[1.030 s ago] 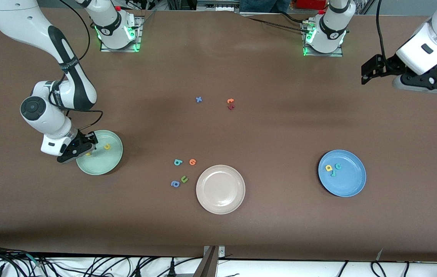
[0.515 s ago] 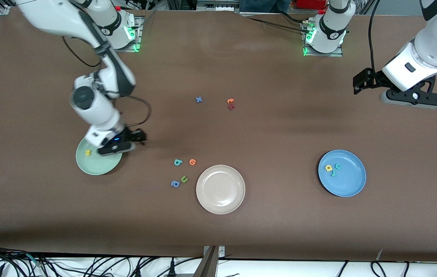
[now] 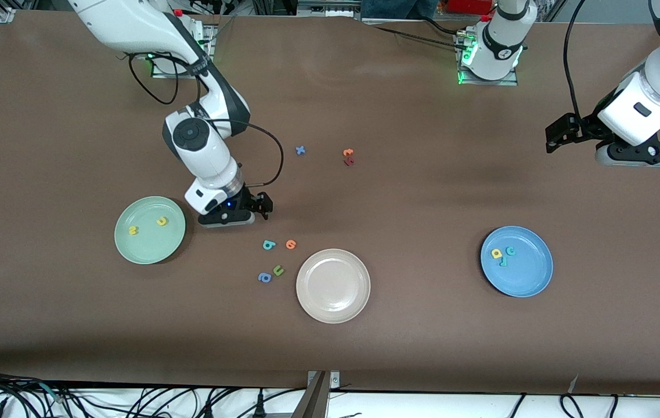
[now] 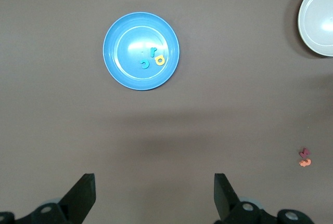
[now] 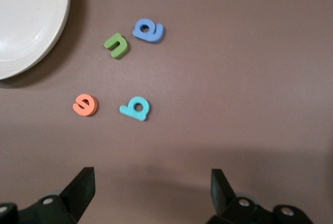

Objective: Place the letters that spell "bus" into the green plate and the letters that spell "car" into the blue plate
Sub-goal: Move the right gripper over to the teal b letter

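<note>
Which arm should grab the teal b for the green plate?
Probably the right. The right gripper hangs open near the teal b, beside the green plate. The left gripper waits open, high at the left arm's end.

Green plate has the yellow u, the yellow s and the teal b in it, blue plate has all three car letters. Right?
Not quite. The green plate holds only the yellow u and yellow s. The teal b lies on the table beside the orange letter, as the front view shows. The blue plate does hold three letters.
</note>
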